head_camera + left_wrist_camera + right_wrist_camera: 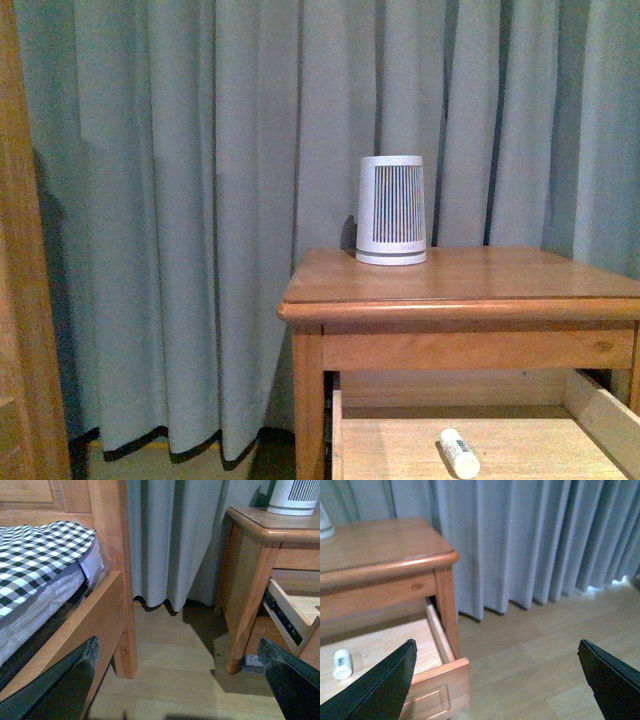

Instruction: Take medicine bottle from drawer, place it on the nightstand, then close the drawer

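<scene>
The drawer (500, 440) of the nightstand (460, 290) stands pulled out, its pale floor showing. On that floor lies the medicine bottle (459, 452), a slim whitish cylinder on its side; it shows too in the right wrist view as the medicine bottle (342, 664). My right gripper (497, 647) is open, hovering over the floor beside the drawer (437, 690) front corner, apart from the bottle. My left gripper (177, 647) is open over the floor between the bed and the nightstand (250, 580). Neither arm appears in the front view.
A white ribbed canister (391, 210) stands at the back of the nightstand top. Grey curtains (200, 200) hang behind. A bed with a checked cover (35, 555) and its wooden post (107, 555) lie to the left. A white socket block (254, 660) sits by the nightstand foot.
</scene>
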Tool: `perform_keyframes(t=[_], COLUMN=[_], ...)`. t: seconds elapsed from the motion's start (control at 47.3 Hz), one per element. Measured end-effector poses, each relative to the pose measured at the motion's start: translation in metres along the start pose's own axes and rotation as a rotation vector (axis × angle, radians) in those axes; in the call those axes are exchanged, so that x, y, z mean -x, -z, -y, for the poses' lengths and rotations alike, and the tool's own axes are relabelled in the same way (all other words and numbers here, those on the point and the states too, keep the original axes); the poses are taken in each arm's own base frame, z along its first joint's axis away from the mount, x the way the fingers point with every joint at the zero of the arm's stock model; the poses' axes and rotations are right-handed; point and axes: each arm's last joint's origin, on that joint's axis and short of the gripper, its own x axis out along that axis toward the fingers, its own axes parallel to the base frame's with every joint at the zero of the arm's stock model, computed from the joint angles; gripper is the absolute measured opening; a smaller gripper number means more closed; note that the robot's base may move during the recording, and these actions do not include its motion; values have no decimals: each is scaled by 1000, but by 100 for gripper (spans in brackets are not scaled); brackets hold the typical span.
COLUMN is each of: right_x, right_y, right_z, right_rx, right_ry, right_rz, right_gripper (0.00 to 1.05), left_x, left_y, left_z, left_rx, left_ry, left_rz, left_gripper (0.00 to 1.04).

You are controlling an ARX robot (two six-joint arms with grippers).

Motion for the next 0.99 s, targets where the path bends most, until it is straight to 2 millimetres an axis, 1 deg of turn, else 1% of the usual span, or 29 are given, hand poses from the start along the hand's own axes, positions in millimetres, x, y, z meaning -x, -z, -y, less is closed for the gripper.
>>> perform_keyframes(t=[0.063,0.106,0.232,0.338,0.444,0.549,0.782,0.866,0.993], right_x=[-32,-44,-73,-98,-122,-140,-174,-189,-205], right_y=[1,2,1,-1,6,16,29,42,72], right_z=[-21,-32,-62,-95,-126,-145,-176,-192,-211], right_rx=[21,28,34,48,81,101,106,122,148], right_ry=[-54,-72,-132,-210,-274,-276,-297,-317,-343], right_rz=[-137,-184,-256,-304,-413,-474,-505,-543,-599], right_gripper=[98,98,98,98,98,98,98,98,98], left_x=[0,0,0,0,0,0,0,0,0], left_y=[0,0,0,0,0,0,0,0,0], left_z=[0,0,0,0,0,0,0,0,0], left_rx=[0,0,0,0,0,0,0,0,0], left_ry=[0,0,0,0,0,0,0,0,0], left_rz=[0,0,0,0,0,0,0,0,0], left_gripper=[98,98,98,98,98,98,98,98,98])
